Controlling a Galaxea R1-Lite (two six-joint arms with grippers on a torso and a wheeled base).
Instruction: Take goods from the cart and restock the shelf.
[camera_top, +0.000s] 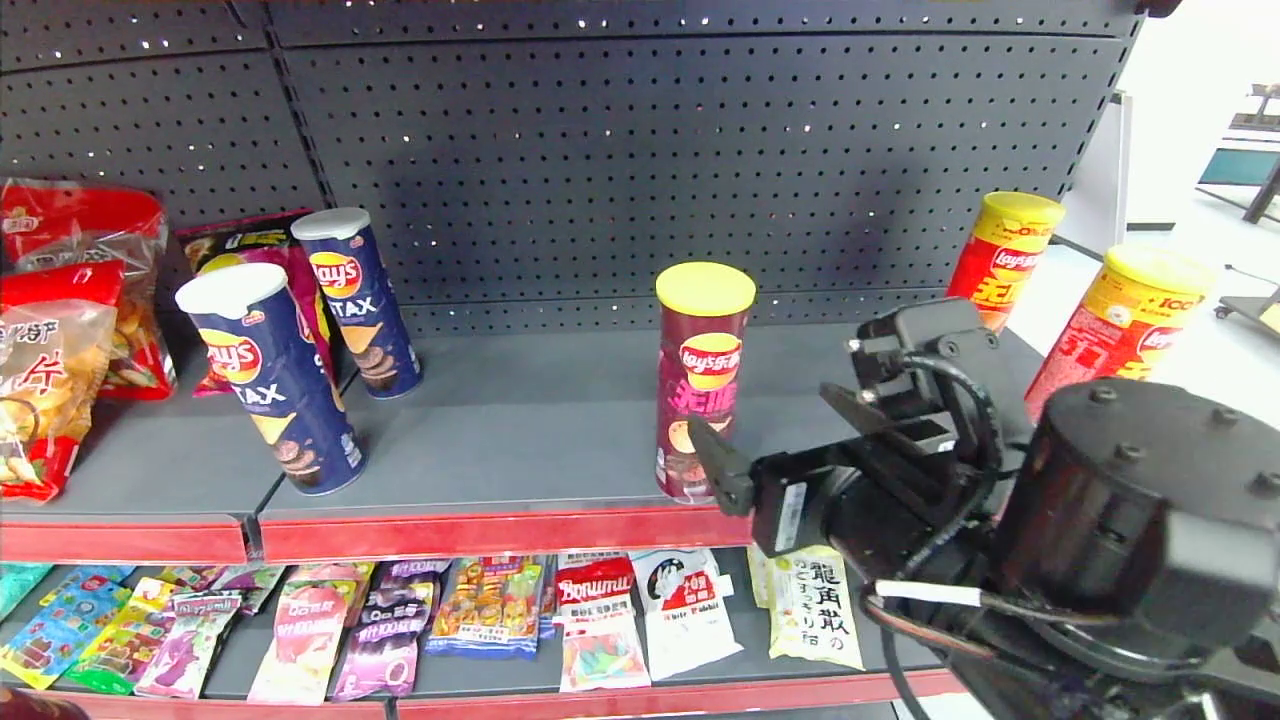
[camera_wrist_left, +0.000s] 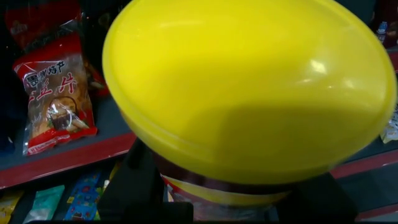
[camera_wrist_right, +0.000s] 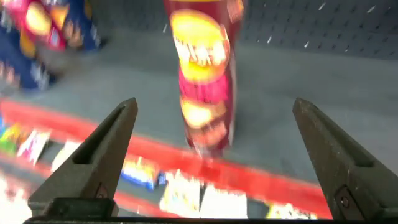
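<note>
A maroon chip can (camera_top: 700, 380) with a yellow lid stands upright at the red front edge of the upper shelf (camera_top: 520, 430). My right gripper (camera_top: 790, 435) hovers open just to its right, level with its lower half. In the right wrist view the same can (camera_wrist_right: 205, 81) stands ahead of the gap between the spread fingers of the right gripper (camera_wrist_right: 214, 106), apart from them. My left gripper (camera_wrist_left: 230, 199) is shut on another can, whose yellow lid (camera_wrist_left: 249, 81) sits close to the camera, with dark fingers (camera_wrist_left: 134, 193) on either side of its body.
Two dark blue cans (camera_top: 275, 375) (camera_top: 360, 300) and red snack bags (camera_top: 60, 300) fill the shelf's left. Two red-and-yellow cans (camera_top: 1005, 255) (camera_top: 1130, 320) stand at the right end. Bare shelf lies between the blue and maroon cans. Candy packets (camera_top: 600, 620) line the lower shelf.
</note>
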